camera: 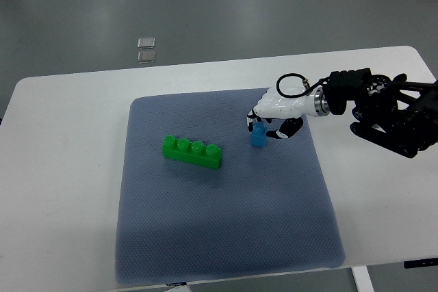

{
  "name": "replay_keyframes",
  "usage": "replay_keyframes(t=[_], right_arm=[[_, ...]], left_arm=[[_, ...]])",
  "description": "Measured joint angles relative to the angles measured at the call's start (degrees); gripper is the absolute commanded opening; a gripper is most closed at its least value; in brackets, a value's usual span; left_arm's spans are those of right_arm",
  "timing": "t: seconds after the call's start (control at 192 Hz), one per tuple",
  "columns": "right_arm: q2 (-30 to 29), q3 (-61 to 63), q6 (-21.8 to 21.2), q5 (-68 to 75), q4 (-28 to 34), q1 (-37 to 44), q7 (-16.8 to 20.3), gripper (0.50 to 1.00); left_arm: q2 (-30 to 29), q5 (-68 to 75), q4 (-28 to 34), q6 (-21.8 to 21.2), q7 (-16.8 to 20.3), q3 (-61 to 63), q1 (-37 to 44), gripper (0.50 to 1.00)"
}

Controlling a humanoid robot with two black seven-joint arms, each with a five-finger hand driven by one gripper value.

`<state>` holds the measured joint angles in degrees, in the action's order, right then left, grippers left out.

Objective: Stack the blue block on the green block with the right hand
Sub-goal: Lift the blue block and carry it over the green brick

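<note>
A long green block [192, 152] with a row of studs lies on the blue-grey mat [219, 237], left of centre. A small blue block [258, 135] stands to its right, a short gap away. My right hand [263, 123], white with black joints, reaches in from the right edge and its fingers curl around the top of the blue block. I cannot tell whether the block is off the mat. The left arm is out of view.
The mat covers the middle of a white table [61, 169]. Two small clear squares [146, 50] lie on the grey floor beyond the table's far edge. My right forearm [383, 107], black, hangs over the table's right side.
</note>
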<state>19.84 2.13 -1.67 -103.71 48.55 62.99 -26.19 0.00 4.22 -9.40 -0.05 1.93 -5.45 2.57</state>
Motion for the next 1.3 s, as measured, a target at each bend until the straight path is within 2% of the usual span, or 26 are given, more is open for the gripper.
replay_keyframes(t=[0.468,0.999,1.3], right_arm=[[-0.9,0.2,-0.4,0.4,1.4,4.8,0.0,0.5],[-8.2,0.2,-4.6,0.9,3.2,10.1,0.0,0.5],[-10.3,0.2,-5.0,0.7,3.0,9.6,0.2,0.5]], left_arm=[[0.0,0.0,0.0,0.0,0.0,0.0,0.0,1.0],[0.0,0.0,0.0,0.0,0.0,0.0,0.0,1.0],[0.0,0.0,0.0,0.0,0.0,0.0,0.0,1.0]])
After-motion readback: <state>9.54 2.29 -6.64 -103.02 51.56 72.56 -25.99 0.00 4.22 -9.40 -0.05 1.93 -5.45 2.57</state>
